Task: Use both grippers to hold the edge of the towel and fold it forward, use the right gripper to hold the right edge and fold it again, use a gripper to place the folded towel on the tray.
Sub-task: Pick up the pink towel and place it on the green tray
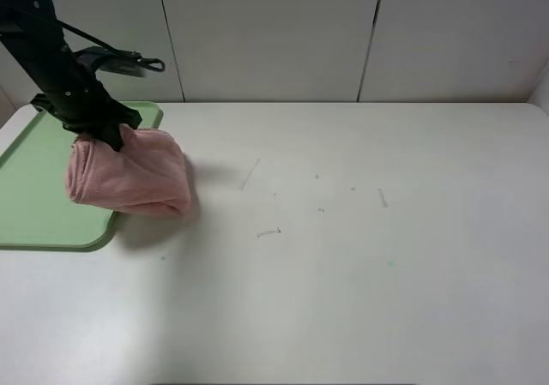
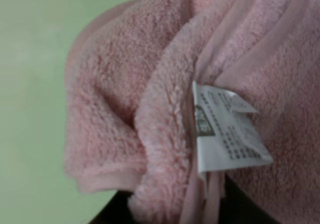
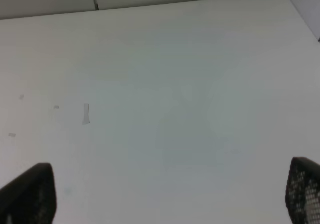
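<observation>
The pink towel [image 1: 133,179] is a folded bundle hanging from my left gripper [image 1: 107,134], which is shut on its top edge. It hangs over the right rim of the green tray [image 1: 34,196], part over the tray and part over the table. I cannot tell whether it touches down. The left wrist view is filled by the towel [image 2: 125,109] with its white care label [image 2: 225,129], green tray [image 2: 30,84] behind it. My right gripper [image 3: 165,204] is open and empty over bare table; it is out of the exterior high view.
The white table [image 1: 343,256] has a few small scuff marks [image 1: 268,231] near its middle. A white panelled wall [image 1: 274,33] runs along the far edge. The left arm's black links [image 1: 51,55] rise above the tray's far corner.
</observation>
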Robot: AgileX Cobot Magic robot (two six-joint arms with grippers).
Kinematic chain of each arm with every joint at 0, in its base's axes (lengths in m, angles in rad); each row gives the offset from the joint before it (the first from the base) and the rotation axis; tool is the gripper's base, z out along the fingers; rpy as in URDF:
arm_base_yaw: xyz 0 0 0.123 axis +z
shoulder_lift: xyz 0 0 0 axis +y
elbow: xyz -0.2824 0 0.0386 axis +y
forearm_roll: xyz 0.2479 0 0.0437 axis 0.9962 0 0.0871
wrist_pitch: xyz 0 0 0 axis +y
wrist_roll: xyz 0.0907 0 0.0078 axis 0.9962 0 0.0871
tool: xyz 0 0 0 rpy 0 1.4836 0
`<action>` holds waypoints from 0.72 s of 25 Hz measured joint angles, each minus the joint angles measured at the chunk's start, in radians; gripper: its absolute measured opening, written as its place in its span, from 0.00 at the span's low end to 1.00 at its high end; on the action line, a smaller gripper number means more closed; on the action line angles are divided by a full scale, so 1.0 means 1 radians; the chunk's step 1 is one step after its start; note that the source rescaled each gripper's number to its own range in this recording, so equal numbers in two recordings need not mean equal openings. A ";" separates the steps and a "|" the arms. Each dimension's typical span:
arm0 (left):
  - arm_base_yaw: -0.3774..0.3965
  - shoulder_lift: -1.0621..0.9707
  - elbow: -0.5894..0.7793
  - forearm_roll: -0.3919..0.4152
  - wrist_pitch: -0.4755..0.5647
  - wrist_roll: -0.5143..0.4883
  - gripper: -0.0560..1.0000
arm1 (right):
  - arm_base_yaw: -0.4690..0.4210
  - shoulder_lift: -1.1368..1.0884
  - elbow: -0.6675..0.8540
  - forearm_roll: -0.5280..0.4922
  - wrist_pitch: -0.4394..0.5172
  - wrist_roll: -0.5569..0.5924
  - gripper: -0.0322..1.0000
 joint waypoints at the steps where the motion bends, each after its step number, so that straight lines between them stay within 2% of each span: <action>1: 0.021 0.000 0.000 0.005 0.001 0.001 0.23 | 0.000 0.000 0.000 0.000 0.000 0.000 1.00; 9: 0.162 0.000 0.000 0.070 0.000 0.002 0.23 | 0.000 0.000 0.000 0.000 0.000 0.000 1.00; 18: 0.240 0.008 0.000 0.174 -0.011 0.001 0.23 | 0.000 0.000 0.000 0.000 0.000 0.000 1.00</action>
